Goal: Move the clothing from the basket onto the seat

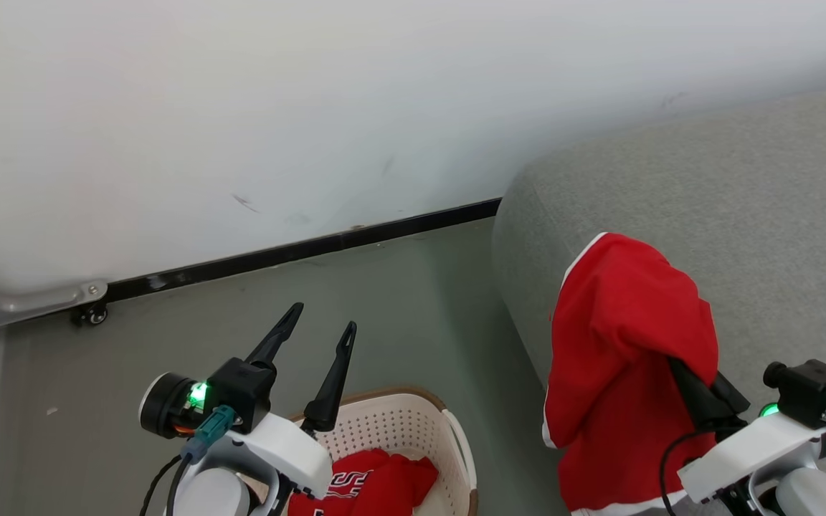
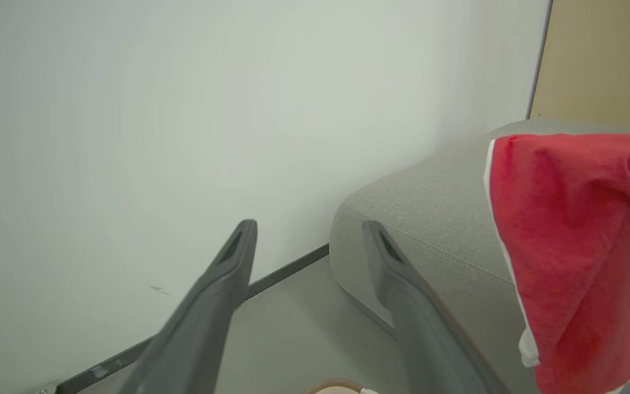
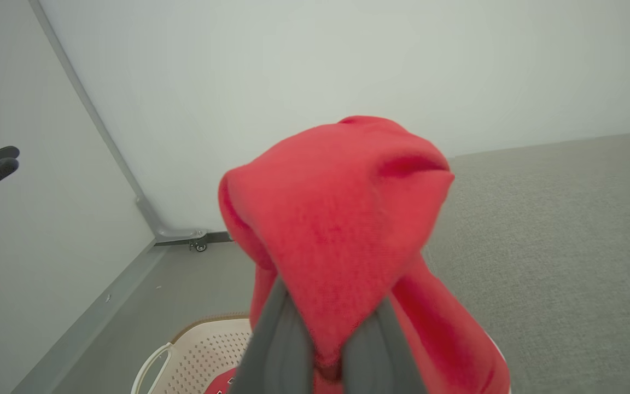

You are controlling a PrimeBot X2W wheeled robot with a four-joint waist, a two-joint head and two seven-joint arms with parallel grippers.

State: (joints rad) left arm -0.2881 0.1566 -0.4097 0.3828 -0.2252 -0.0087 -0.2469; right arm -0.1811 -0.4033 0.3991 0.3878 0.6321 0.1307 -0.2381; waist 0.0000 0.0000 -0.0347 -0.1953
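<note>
My right gripper (image 1: pixel 678 373) is shut on a red garment with white trim (image 1: pixel 621 358), which drapes over its fingers and hangs beside the front edge of the grey seat (image 1: pixel 743 215). The right wrist view has the same red garment (image 3: pixel 337 230) bunched over the two dark fingers (image 3: pixel 279 339). A red jersey with dark white-outlined lettering (image 1: pixel 373 484) lies in the cream perforated basket (image 1: pixel 413 430) on the floor. Above the basket's left side, my left gripper (image 1: pixel 323 319) stands open and holds nothing. The seat (image 2: pixel 430 219) and hanging garment (image 2: pixel 577 246) lie beyond the left fingers (image 2: pixel 222 295).
A white wall with a dark baseboard (image 1: pixel 298 251) runs behind the grey floor (image 1: pixel 399 308). A small caster and metal bracket (image 1: pixel 90 312) sit at the wall corner on the left. A tan panel (image 2: pixel 599 60) stands behind the seat.
</note>
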